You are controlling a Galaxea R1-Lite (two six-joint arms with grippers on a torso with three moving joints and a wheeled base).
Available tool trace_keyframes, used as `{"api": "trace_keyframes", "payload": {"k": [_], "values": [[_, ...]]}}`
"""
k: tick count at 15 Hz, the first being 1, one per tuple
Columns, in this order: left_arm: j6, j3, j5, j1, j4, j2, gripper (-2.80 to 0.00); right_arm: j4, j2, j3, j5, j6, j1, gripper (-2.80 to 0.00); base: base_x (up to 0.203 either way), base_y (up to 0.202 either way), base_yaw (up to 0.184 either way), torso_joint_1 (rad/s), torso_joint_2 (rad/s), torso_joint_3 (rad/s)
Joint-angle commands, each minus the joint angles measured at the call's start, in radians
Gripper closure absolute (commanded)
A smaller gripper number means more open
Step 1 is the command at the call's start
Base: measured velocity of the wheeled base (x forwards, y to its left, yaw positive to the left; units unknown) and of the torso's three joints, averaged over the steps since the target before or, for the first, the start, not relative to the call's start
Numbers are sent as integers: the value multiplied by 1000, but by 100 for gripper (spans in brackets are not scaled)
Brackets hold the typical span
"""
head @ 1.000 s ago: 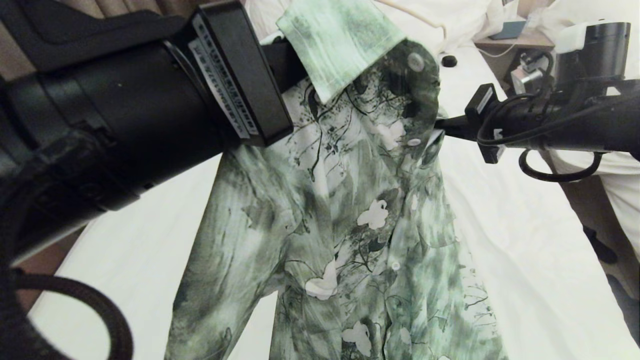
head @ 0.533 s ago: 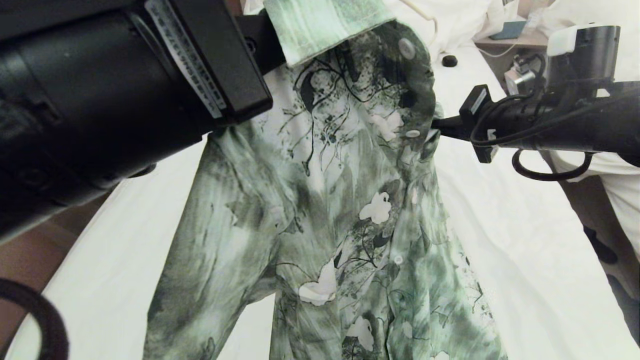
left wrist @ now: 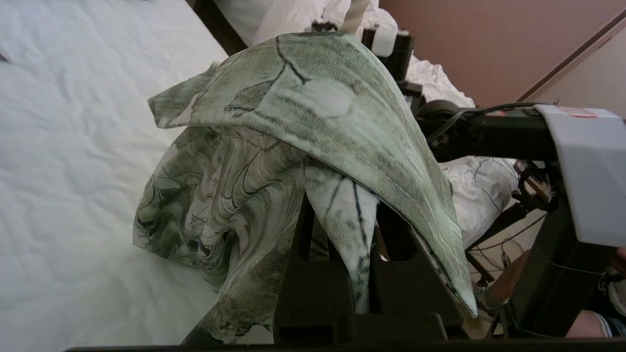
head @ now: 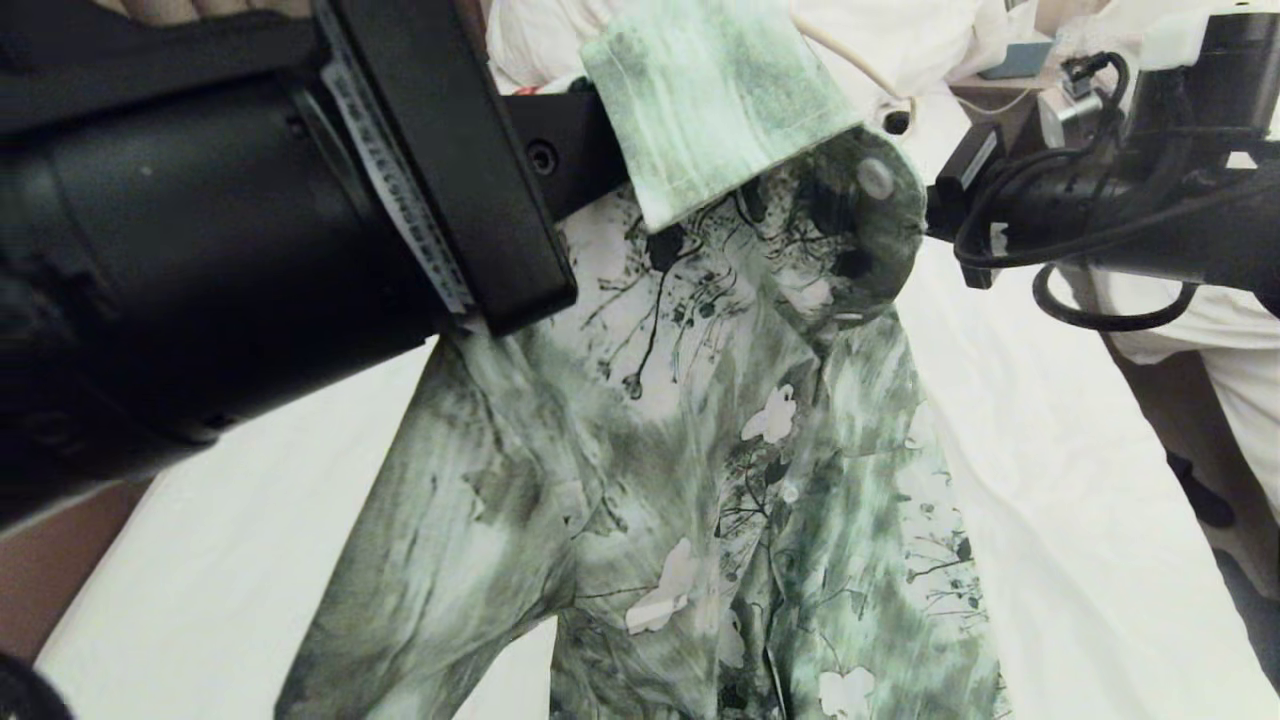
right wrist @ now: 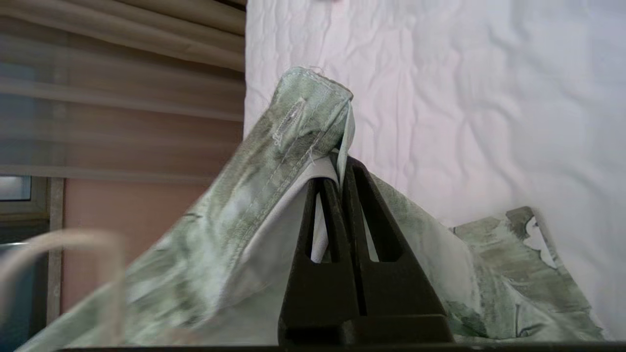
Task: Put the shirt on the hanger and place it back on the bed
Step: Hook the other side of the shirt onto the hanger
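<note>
The green-and-white flowered shirt (head: 700, 450) hangs by its top above the bed (head: 1050, 450), with its lower part draped on the white sheet. My left gripper (head: 605, 150) is shut on a fold of the shirt (left wrist: 342, 215) under the turned-up collar (head: 710, 100). My right gripper (head: 925, 205) comes in from the right and is shut on the buttonhole edge (right wrist: 303, 117), its jaws (right wrist: 342, 168) pressed together on the cloth. A thin cream wire of the hanger (head: 850, 60) curves out behind the collar. The shirt hides the rest of the hanger.
A small black object (head: 897, 121) lies on the sheet near the bunched white bedding at the bed's head. A nightstand (head: 1030, 80) stands beyond the right arm. Another bed with white bedding (head: 1240, 330) is at the right. Brown floor (head: 60, 560) lies left of the bed.
My right gripper has risen and drawn the shirt's front edge up, so the cloth between the grippers is now more bunched. The collar in my left gripper has shifted a little to the right.
</note>
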Motion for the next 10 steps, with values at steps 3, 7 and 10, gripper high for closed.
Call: {"api": "trace_keyframes", "payload": {"k": [3, 7, 10], "values": [[-2, 8, 2, -33, 6, 14, 0, -1, -17, -7, 2, -35, -3, 0, 0, 0, 0, 0, 0, 0], [-2, 10, 2, -51, 20, 41, 0, 2, -20, -12, 1, -51, -4, 0, 0, 0, 0, 0, 0, 0], [-4, 7, 18, -56, 18, 60, 0, 10, -23, -12, 2, -72, -4, 0, 0, 0, 0, 0, 0, 0]]}}
